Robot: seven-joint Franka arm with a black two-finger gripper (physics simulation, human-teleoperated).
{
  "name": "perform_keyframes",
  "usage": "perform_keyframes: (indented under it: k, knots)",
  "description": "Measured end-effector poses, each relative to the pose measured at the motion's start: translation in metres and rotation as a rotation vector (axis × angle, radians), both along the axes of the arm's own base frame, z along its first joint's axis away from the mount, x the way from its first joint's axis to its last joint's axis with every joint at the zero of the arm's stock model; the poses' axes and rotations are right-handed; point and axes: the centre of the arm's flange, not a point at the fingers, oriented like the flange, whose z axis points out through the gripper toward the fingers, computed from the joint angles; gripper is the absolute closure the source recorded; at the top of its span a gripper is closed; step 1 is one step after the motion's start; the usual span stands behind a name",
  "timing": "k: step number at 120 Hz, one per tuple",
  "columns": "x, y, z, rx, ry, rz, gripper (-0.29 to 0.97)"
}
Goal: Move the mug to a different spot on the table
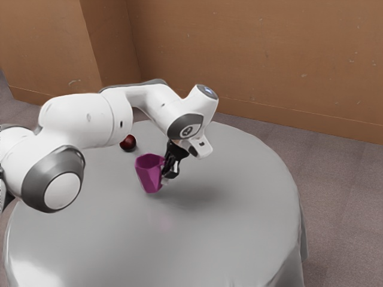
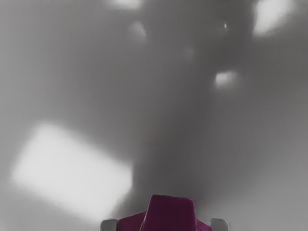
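One mug (image 1: 149,172) clamped in hand (image 1: 172,166), centre frame — carry level, lower gently onto tabletop (image 1: 239,227) lower right.

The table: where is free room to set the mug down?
Bare table runs from the mug to the exterior view's right rim and the near rim. Crowded only behind the mug: the dark red round thing and the arm.
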Motion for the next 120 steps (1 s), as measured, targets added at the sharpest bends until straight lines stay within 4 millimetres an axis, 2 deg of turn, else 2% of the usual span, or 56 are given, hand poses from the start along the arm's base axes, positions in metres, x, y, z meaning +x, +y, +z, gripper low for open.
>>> perform_keyframes:
  k: [31, 44, 60, 72, 84, 92, 106, 120]
  knots:
    - [0.000, -0.001, -0.010, -0.012, 0.003, -0.004, 0.58]
    - [-0.002, -0.002, -0.016, -0.029, 0.006, -0.003, 0.47]
    - [-0.004, -0.003, -0.021, -0.056, 0.005, 0.005, 0.26]
    - [-0.002, -0.008, -0.016, -0.087, -0.011, 0.011, 0.16]
    - [0.000, -0.017, -0.001, -0.135, -0.044, 0.010, 0.10]
    - [0.003, -0.023, 0.022, -0.175, -0.085, 0.010, 0.07]
    - [-0.003, -0.041, 0.109, -0.274, -0.197, -0.002, 0.04]
    - [-0.027, -0.044, 0.187, -0.346, -0.269, 0.006, 0.02]
